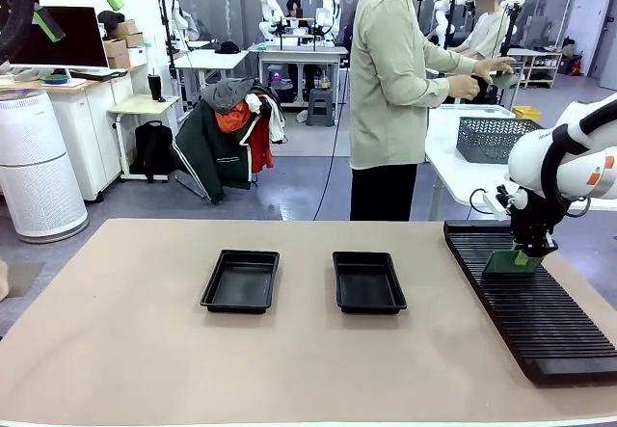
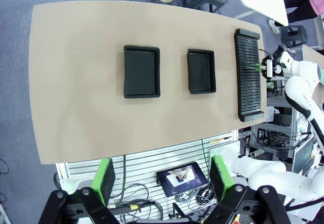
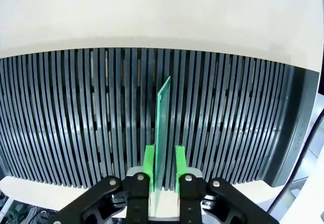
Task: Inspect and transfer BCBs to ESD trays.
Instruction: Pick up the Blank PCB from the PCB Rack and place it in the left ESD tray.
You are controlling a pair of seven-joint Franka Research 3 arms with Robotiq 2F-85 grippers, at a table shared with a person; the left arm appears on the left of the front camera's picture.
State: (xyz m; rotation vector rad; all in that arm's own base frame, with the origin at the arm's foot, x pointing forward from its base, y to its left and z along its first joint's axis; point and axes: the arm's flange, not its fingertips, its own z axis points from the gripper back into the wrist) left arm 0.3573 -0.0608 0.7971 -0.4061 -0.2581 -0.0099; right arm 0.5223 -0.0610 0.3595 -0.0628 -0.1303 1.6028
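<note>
Two black ESD trays lie side by side mid-table, the left tray (image 1: 241, 280) (image 2: 142, 71) and the right tray (image 1: 368, 282) (image 2: 201, 71); both hold nothing. A thin green BCB (image 3: 163, 123) (image 1: 506, 262) stands on edge in a slot of the black ribbed rack (image 1: 535, 302) (image 3: 76, 113) (image 2: 249, 75). My right gripper (image 1: 526, 252) (image 3: 164, 164) (image 2: 263, 66) is closing on the board's near edge, one green pad at each face. High above the table, my left gripper (image 2: 163, 178) (image 1: 77, 8) hangs open, holding nothing.
The rack runs along the table's right edge. A person (image 1: 390, 80) stands beyond the far edge, turned toward a white side table with a grey mesh basket (image 1: 496, 138). Bare tan tabletop (image 1: 125, 331) surrounds the trays.
</note>
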